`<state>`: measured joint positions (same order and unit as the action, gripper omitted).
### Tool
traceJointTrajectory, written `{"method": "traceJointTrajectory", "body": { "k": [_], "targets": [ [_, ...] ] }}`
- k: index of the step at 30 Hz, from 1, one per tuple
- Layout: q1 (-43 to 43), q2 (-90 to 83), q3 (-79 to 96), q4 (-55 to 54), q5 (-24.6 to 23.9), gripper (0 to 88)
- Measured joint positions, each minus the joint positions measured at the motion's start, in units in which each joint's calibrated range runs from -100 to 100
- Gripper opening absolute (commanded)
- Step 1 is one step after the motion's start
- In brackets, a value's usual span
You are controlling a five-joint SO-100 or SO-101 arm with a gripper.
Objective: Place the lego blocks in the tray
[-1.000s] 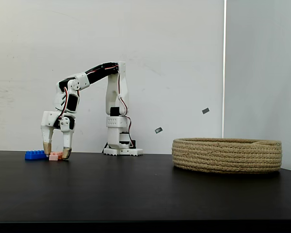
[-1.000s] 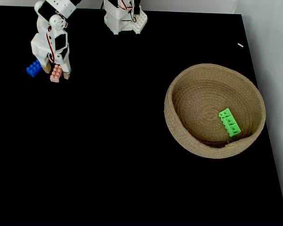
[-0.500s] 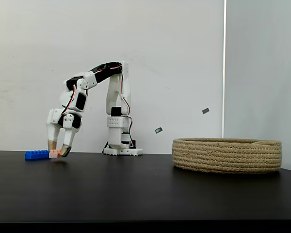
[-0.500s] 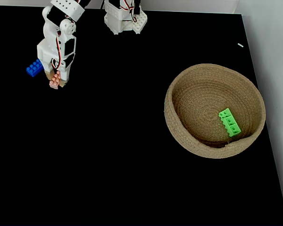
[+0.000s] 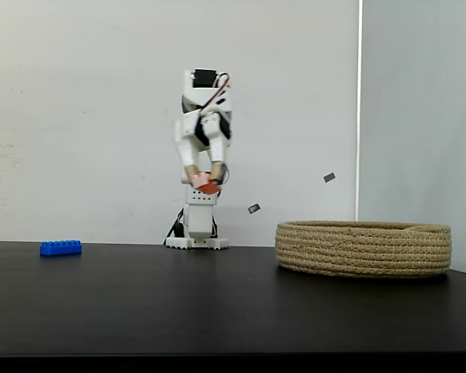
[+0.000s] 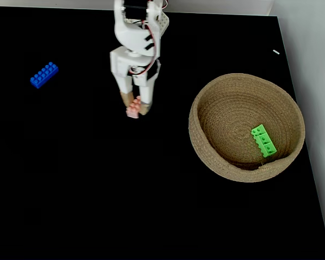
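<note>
Pink lego block (image 6: 133,108) sits pinched in the claw (image 6: 136,107), held high above the table (image 6: 97,189) near its back edge, half hidden by the fingertips. A long blue block (image 6: 44,75) lies near the table's back left corner. The green one (image 6: 264,141) rests inside the rope tray (image 6: 206,157) toward the right edge.

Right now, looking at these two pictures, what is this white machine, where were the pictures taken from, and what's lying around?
It is a small white robot arm bolted to a black table, ending in a two-finger gripper. One fixed view looks from the side at table height, the other looks down from above. The gripper is raised above the table, shut on a pink brick. A blue brick lies on the table. A green brick sits inside a round rope basket.
</note>
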<state>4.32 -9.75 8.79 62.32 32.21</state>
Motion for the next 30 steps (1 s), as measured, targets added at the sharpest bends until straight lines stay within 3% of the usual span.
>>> {"method": "traceJointTrajectory", "body": {
  "k": [11, 15, 17, 21, 30],
  "targets": [
    [-23.70, 1.44, -3.71, -3.09, -8.11, 0.8],
    [-27.69, 4.92, -5.30, -4.14, -9.08, 23.7],
    [-28.58, 6.45, -5.66, -4.47, -9.33, 32.3],
    [-29.07, 8.31, -5.74, -5.03, -9.33, 34.7],
    [-23.05, 5.09, -5.74, -0.81, -9.18, 32.2]
  ]
}}
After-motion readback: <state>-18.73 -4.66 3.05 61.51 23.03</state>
